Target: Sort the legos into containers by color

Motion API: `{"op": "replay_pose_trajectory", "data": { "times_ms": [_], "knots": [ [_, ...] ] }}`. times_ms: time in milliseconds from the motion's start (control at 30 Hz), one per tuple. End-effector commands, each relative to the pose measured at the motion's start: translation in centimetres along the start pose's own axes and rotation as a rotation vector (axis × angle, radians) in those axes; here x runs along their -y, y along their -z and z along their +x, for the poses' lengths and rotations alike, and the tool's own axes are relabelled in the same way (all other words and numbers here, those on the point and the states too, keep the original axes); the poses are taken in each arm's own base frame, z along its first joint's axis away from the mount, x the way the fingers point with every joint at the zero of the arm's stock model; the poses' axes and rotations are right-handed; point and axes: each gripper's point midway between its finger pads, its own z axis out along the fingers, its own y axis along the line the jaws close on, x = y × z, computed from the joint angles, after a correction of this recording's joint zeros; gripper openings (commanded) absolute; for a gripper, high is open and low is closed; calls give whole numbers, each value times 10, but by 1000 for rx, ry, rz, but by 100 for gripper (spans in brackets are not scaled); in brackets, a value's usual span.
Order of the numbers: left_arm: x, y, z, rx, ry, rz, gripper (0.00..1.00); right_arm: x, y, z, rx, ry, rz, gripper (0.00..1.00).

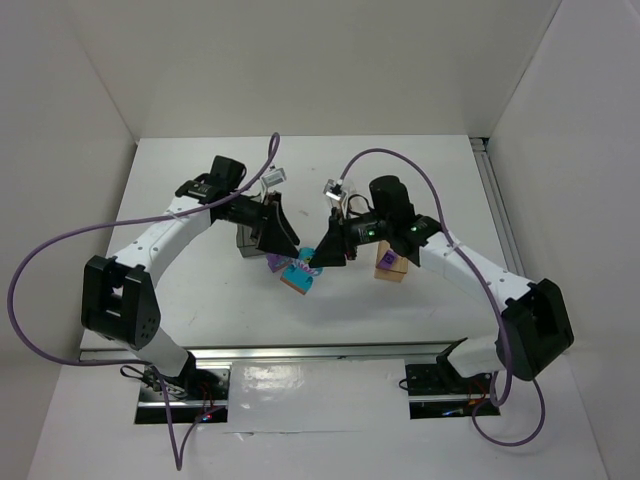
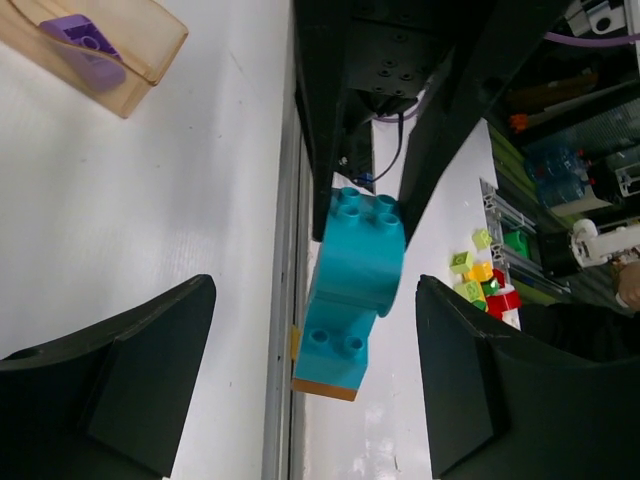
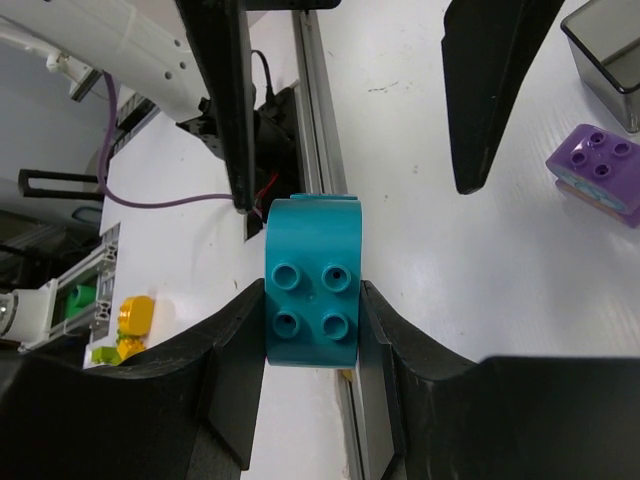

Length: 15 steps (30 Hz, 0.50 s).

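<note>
A: What was the biggest thing around the cyan brick?

B: The white table [image 1: 196, 166], spreading out on every side of it. After that came the two arms. The left arm [image 1: 160, 238] extended in from the brick's left and the right arm [image 1: 470, 265] from its right, and their ends met at the brick.

A: And the grippers?

B: The right gripper [image 3: 312, 300] was clamped on the cyan brick [image 2: 355, 270], its jaws pressed flat against two opposite sides. The left gripper [image 2: 315, 300] faced it with jaws apart, one on either side of the brick and neither touching it.

A: Was the brick off the table?

B: Yes, the right gripper held it well above the table.

A: Where were the boxes?

B: The tan box [image 2: 150, 55] sat to the right of the cyan brick, near it. The grey box [image 3: 605, 50] stood to the brick's left and farther back. In the top view the left gripper partly hid it.

A: And the other bricks?

B: The boxed purple brick [image 2: 85, 40] lay inside the tan box. The loose purple brick [image 3: 597, 170] lay on the table just left of the cyan brick, between it and the grey box and apart from both.

A: What was smallest?

B: The orange plate [image 2: 325, 388], touching one end of the cyan brick. Only its thin edge showed.
</note>
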Motion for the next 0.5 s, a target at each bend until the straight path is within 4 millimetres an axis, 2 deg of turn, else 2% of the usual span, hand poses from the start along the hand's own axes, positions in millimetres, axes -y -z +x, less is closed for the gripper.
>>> {"op": "replay_pose_trajectory", "data": {
  "times_ms": [0,133,300,367,467],
  "knots": [
    [20,1,-12,31,-102,93,87,-8,0,-21,42,70,-40,31],
    [27,2,-12,37,-110,127,87,-2,-4,-26,41,69,-39,31],
    [27,-1,-10,29,-106,135,86,0,-7,-31,47,74,-51,31],
    [31,-8,-7,10,-103,154,82,3,-9,-32,50,65,-42,31],
    [26,-9,-3,-1,-75,148,77,5,-10,-35,53,71,-43,31]
  ]
}}
